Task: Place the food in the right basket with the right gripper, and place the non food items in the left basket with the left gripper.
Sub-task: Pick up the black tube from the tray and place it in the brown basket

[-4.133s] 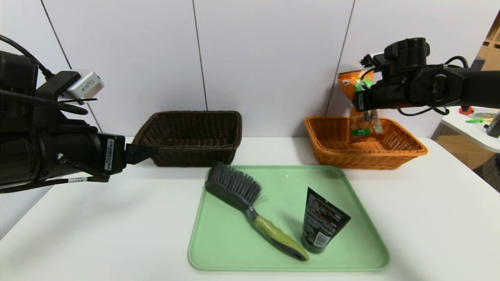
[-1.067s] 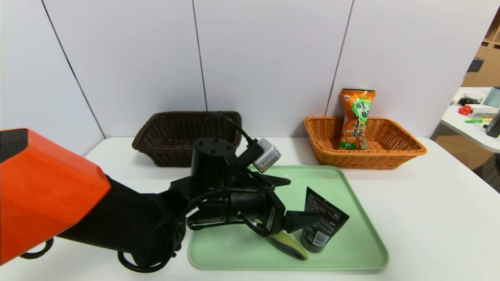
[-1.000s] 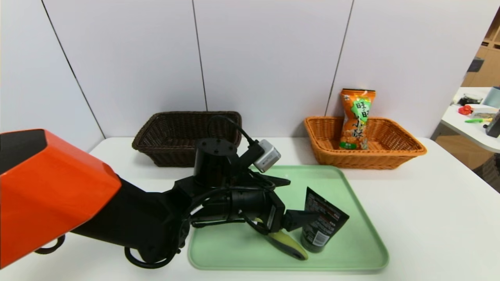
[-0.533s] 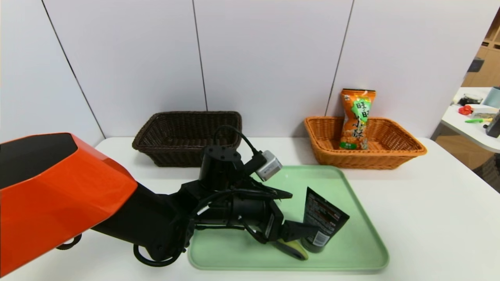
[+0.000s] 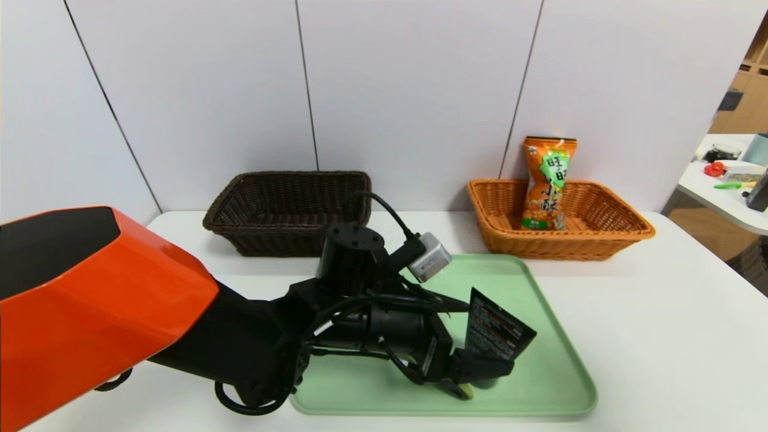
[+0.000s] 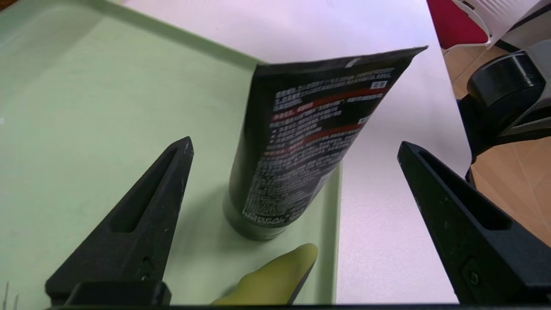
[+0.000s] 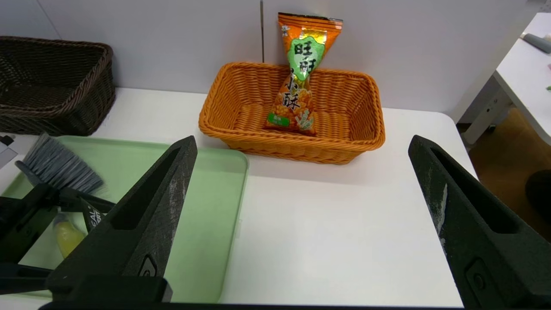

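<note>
The snack bag (image 7: 301, 77) looks like glossy, crinkled plastic film. Both the orange basket (image 7: 292, 148) and the dark brown basket (image 7: 56, 112) have a rough woven surface. The tray (image 7: 206, 224) seems smooth, low-sheen plastic. The tube (image 6: 301, 142) looks like smooth plastic with a soft sheen. The brush (image 7: 64, 168) has coarse bristles; its handle, partly hidden, is perhaps rubbery and matt.
</note>
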### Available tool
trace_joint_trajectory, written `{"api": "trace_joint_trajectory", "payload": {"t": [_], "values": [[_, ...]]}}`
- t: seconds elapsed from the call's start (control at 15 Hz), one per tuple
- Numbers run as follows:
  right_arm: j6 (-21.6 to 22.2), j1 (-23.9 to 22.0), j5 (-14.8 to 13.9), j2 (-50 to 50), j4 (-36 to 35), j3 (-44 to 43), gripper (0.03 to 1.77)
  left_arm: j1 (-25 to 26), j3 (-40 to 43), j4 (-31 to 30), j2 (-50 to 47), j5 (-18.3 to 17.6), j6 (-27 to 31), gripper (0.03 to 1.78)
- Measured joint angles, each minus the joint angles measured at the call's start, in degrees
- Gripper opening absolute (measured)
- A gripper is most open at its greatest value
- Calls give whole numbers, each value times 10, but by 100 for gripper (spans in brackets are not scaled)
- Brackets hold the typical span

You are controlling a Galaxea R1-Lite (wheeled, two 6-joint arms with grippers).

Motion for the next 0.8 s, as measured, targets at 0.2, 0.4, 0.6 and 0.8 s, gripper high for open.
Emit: {"api": "trace_joint_trajectory", "payload": {"t": [0.2, 0.4, 0.6, 0.8], "values": [[0, 0, 0, 0, 0, 3, 169, -21, -18, -17, 11, -17, -13, 169], [0, 0, 0, 0, 0, 3, 169, -37, -30, -87, 37, -22, -47, 136], [0, 0, 0, -1, 0, 2, 169, -43, -33, -149, 62, -18, -80, 95], [0, 0, 0, 1, 0, 2, 169, -44, -30, -152, 74, -16, -82, 35]]}}
